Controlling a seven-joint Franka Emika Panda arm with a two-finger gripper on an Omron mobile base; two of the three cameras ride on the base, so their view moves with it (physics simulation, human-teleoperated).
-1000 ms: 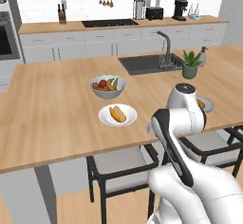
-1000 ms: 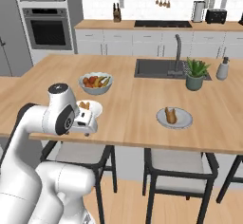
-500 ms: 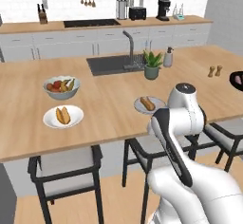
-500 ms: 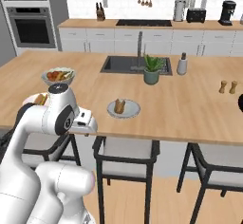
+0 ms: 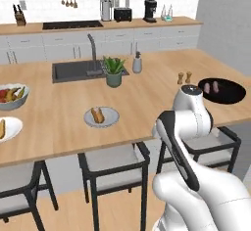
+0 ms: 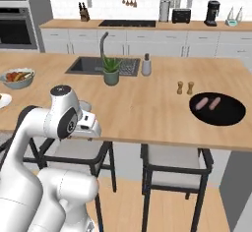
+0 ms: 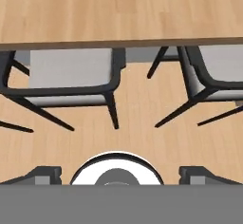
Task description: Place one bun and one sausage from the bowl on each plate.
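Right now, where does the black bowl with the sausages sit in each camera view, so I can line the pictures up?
Left base view: the black bowl sits at the right edge of the counter, holding two sausages.
Right base view: the bowl lies right of centre near the counter's front edge.
Hand view: not in it.
Shared landmark: the salt and pepper shakers stand just left of the bowl.

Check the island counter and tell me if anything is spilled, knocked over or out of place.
Nothing stands out. The black bowl sits flat near the counter's right end with two sausages lying inside it. A plate holds a bun, the fruit bowl is upright, and so are the plant and the two small shakers.
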